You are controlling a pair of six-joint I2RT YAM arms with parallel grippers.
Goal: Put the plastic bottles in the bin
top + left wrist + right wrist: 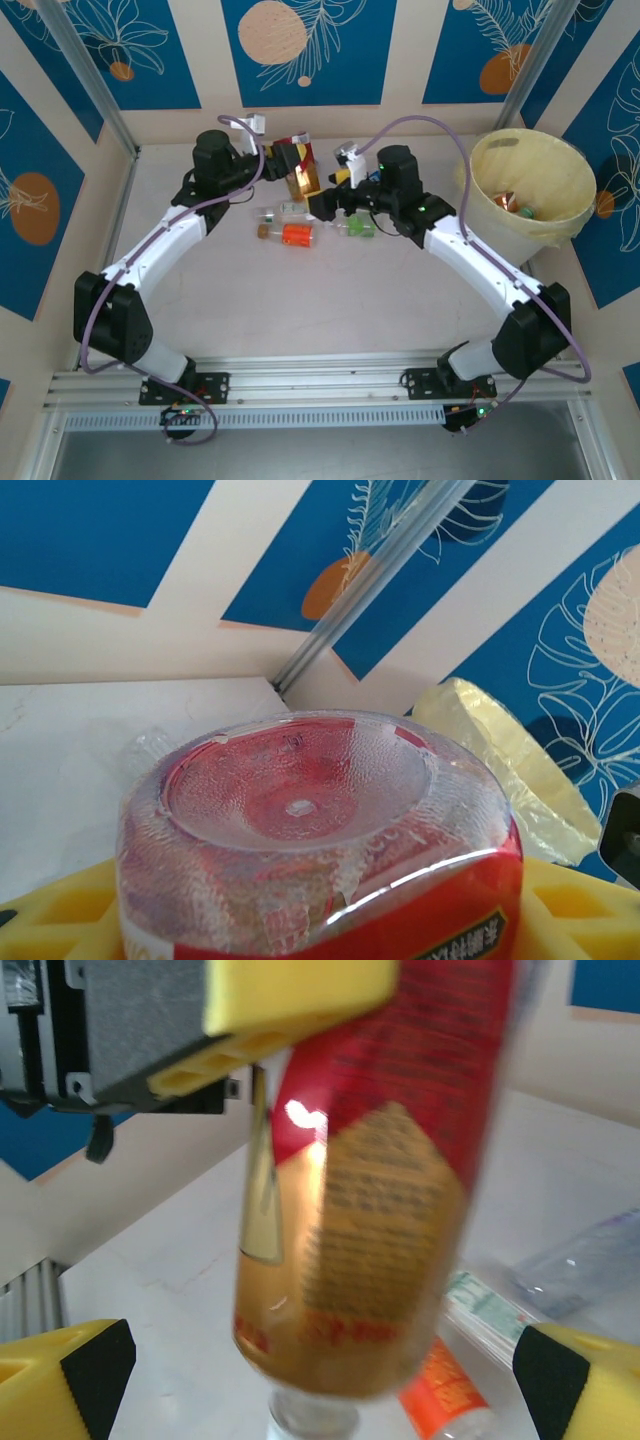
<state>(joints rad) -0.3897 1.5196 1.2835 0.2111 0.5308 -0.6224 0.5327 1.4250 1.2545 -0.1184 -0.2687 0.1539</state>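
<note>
My left gripper [291, 160] is shut on a red-and-gold labelled plastic bottle [301, 181] and holds it off the table, cap down. In the left wrist view the bottle's clear base [300, 810] faces the camera, with the yellow fingers [570, 900] on either side. My right gripper [325, 203] is open just right of this bottle. In the right wrist view the bottle [370, 1210] hangs between its wide-apart fingertips [60, 1370], touching neither. The pale yellow bin [530, 190] stands at the far right with bottles [515, 205] inside.
More bottles lie on the table under the grippers: an orange-labelled one [297, 235], a green-labelled one [360, 228] and a clear one [275, 212]. The back wall is close behind the left gripper. The bin's rim [510, 760] also shows in the left wrist view.
</note>
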